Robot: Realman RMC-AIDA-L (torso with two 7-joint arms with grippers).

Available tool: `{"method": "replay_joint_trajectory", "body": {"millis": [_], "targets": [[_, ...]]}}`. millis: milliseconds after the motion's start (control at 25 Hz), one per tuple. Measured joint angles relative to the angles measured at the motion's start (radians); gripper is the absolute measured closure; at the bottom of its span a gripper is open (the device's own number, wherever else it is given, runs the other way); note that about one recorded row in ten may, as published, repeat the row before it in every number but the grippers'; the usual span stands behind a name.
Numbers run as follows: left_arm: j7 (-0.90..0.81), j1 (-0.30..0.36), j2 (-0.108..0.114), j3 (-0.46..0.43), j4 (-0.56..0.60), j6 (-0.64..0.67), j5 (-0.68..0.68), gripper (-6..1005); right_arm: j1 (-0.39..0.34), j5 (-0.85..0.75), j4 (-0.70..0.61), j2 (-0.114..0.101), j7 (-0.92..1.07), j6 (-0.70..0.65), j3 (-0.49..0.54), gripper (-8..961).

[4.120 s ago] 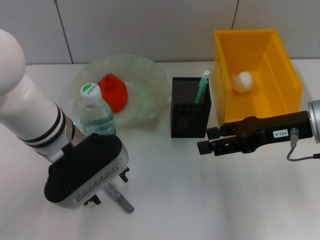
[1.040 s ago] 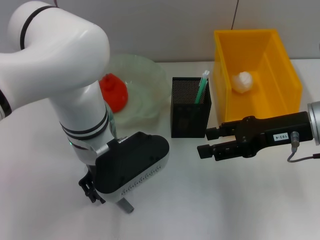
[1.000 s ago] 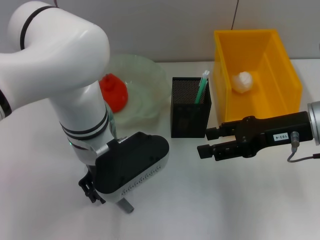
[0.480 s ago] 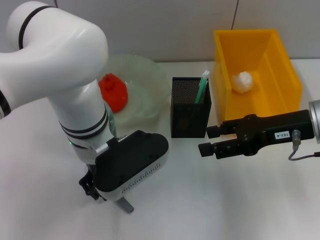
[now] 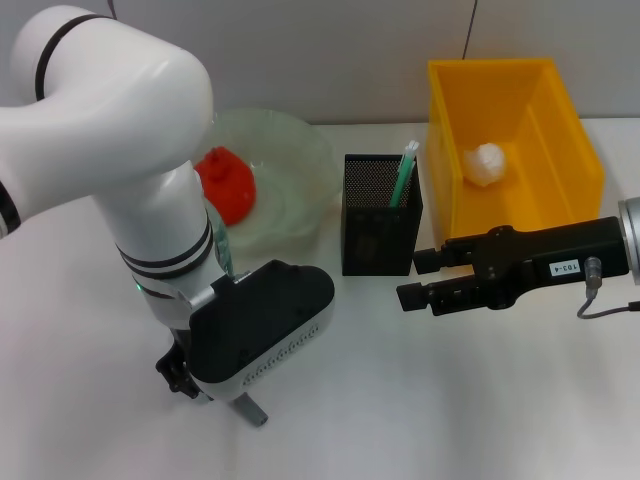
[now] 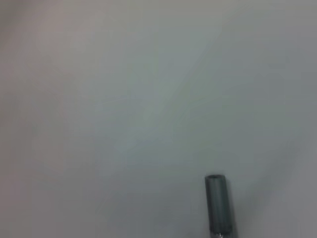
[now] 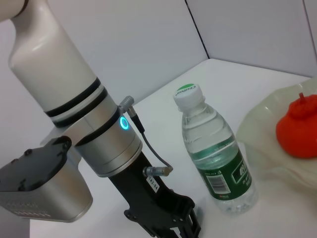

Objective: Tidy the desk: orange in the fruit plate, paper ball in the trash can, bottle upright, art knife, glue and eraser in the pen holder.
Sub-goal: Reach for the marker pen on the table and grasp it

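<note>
The left hand [image 5: 183,377] is low over the counter [image 5: 420,400] at a grey art knife [image 5: 251,409], its grip impossible to tell, while the right hand [image 5: 410,280] hovers with fingers wide apart and empty beside the pen holder [image 5: 378,215], orange [image 5: 226,183] in the fruit plate [image 5: 290,160].

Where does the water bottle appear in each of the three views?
Head view: almost fully hidden behind the left arm; no clear sight of it.
Left wrist view: not in it.
Right wrist view: bottle stands upright, centre, beside the plate.
Shared landmark: orange in the plate.
</note>
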Motion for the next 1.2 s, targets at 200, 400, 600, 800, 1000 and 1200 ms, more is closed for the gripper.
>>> {"method": "replay_joint_trajectory", "body": {"millis": [200,400,600,800,1000,1200], "targets": [[-0.007,0.0,-0.005,-0.001,-0.007,-0.007,0.005,647,0.0,0.0,-0.001,0.0,0.0,-0.001,-0.001,208],[-0.014,-0.001,-0.009,-0.001,-0.014,-0.018,0.013,663,0.0,0.0,-0.001,0.0,-0.007,-0.002,0.001,208],[-0.015,-0.001,-0.011,-0.001,-0.018,-0.018,0.013,679,-0.002,0.0,-0.001,0.0,-0.01,-0.003,0.004,207],[-0.014,-0.004,-0.011,-0.001,-0.021,-0.012,0.012,695,-0.002,0.0,-0.001,0.0,-0.011,-0.003,0.005,207],[-0.015,-0.007,-0.012,-0.002,-0.023,-0.012,0.012,711,-0.002,0.0,-0.001,-0.001,-0.013,-0.002,0.008,207],[-0.017,-0.01,-0.013,-0.002,-0.025,-0.013,0.012,716,-0.002,0.0,-0.001,-0.002,-0.014,-0.002,0.008,207]]}}
